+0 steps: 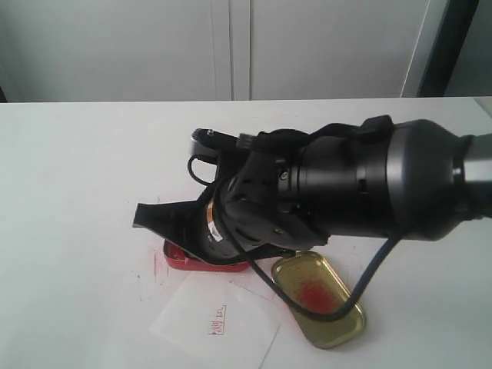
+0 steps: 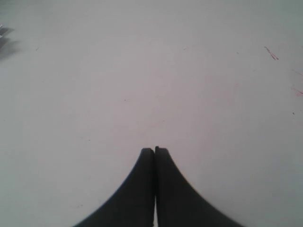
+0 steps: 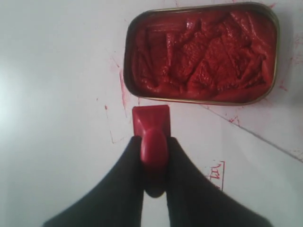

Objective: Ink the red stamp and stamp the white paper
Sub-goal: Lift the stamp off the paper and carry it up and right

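In the right wrist view my right gripper (image 3: 154, 140) is shut on the knobbed handle of the red stamp (image 3: 150, 118). The stamp's square base sits just outside the near rim of the open ink tin (image 3: 201, 54), which is full of red ink paste. The white paper (image 3: 236, 161) lies beside the tin and carries a small red imprint (image 3: 216, 171). In the exterior view the right arm's gripper (image 1: 146, 216) covers part of the ink tin (image 1: 201, 264) and hides the stamp; the white paper (image 1: 192, 327) lies in front. My left gripper (image 2: 155, 150) is shut and empty over bare tabletop.
A gold metal lid (image 1: 319, 298) with a red smear lies right of the paper, and a black cable from the arm hangs over it. Red scratch marks dot the white tabletop (image 1: 92, 169) around the tin. A wall rises behind the table.
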